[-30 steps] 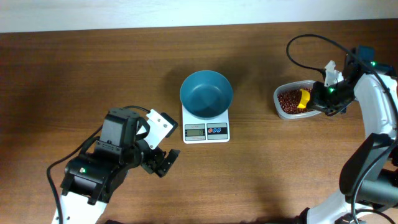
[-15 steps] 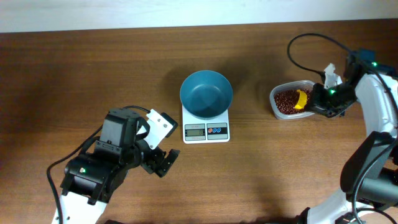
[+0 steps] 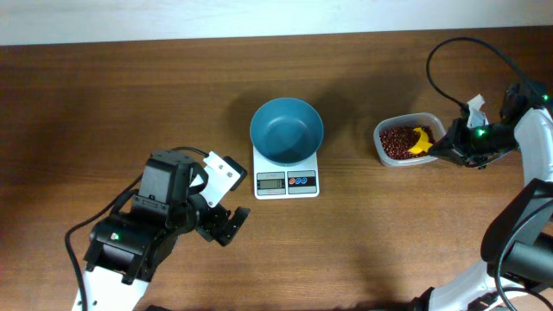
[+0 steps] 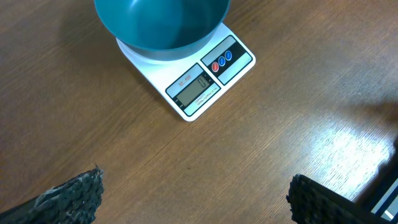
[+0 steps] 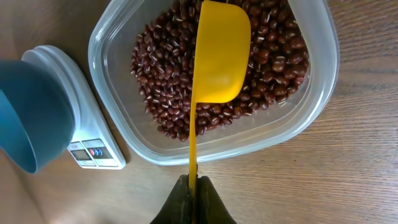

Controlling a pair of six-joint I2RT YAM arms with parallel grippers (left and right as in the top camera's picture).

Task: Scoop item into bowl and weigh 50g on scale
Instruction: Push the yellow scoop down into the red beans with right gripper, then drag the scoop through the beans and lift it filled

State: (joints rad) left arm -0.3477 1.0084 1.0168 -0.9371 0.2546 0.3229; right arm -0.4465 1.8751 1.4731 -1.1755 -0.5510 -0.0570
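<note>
The item, small red-brown beans (image 5: 261,62), fills a clear plastic tub (image 5: 311,106) at the table's right (image 3: 393,142). My right gripper (image 5: 194,186) is shut on the thin handle of a yellow scoop (image 5: 221,50), whose cup lies over the beans with no beans on its visible face. In the overhead view the right gripper (image 3: 445,149) sits just right of the tub. The teal bowl (image 3: 286,130) stands empty on the white scale (image 3: 286,182), also seen from the left wrist as bowl (image 4: 161,25) and scale (image 4: 205,81). My left gripper (image 4: 193,199) hangs open over bare table.
The scale and bowl stand about a hand's width left of the tub (image 5: 93,149). The left arm (image 3: 164,216) rests front left of the scale. A black cable (image 3: 449,52) loops above the right arm near the table's back edge.
The right arm has turned its gripper a little, with the scoop still over the beans in the tub. The left arm, bowl and scale have not moved.
</note>
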